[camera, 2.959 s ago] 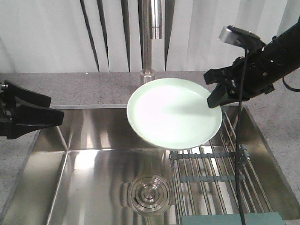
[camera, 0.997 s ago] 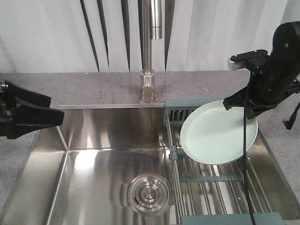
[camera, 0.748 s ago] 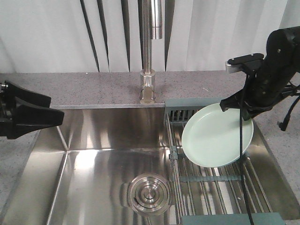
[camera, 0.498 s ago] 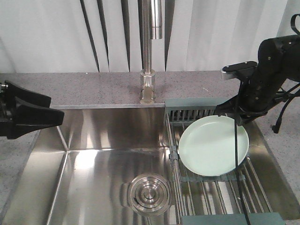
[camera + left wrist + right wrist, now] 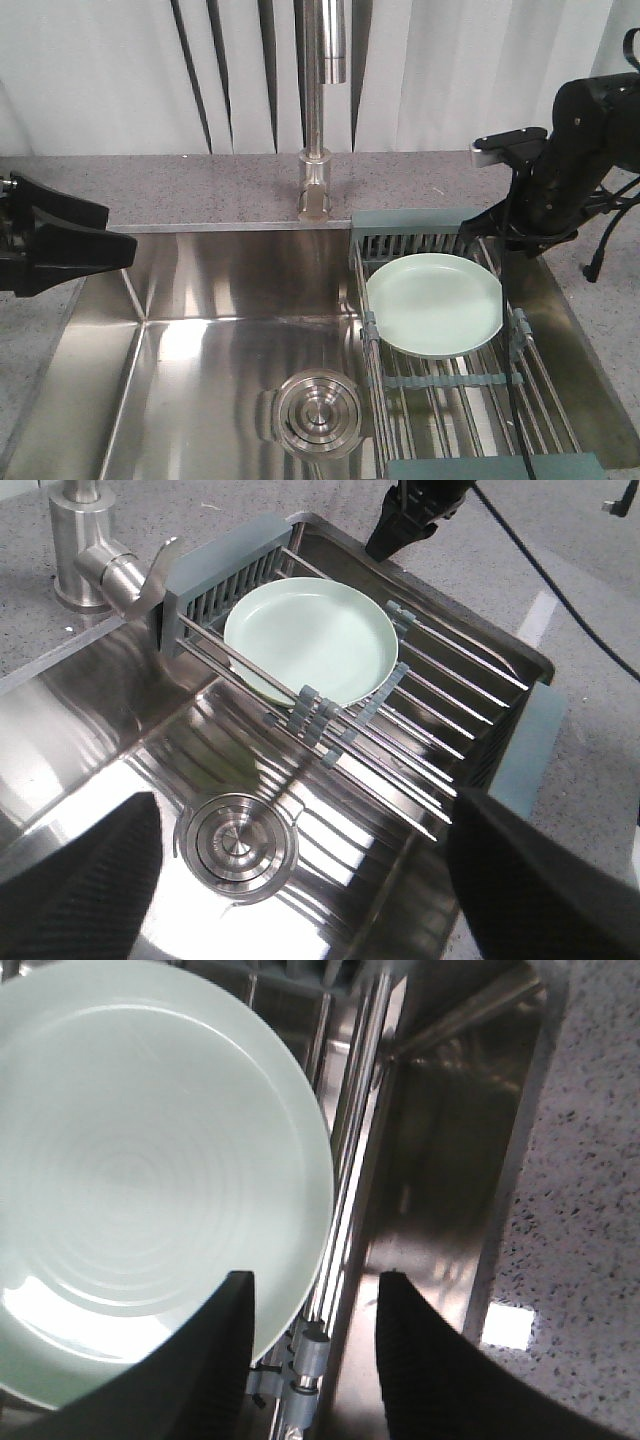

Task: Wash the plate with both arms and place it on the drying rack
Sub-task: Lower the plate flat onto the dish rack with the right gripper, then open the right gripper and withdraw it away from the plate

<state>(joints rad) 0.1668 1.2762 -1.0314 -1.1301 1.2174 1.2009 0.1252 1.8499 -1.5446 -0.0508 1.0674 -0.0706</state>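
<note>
Plate (image 5: 433,303): now lying flat at drying rack's (image 5: 470,400) back end, no longer tilted. Right gripper (image 5: 315,1278): hovering spread, plate released. Left gripper (image 5: 300,805): idling spread. Placement seemingly done.

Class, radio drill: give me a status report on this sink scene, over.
Left gripper open, empty. Right gripper open, hovering by plate rim. Plate flat on drying rack. No obstruction.

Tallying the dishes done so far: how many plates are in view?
1. The plate lies flat on the drying rack, at its end nearest the faucet. None visible in the sink basin.
</note>
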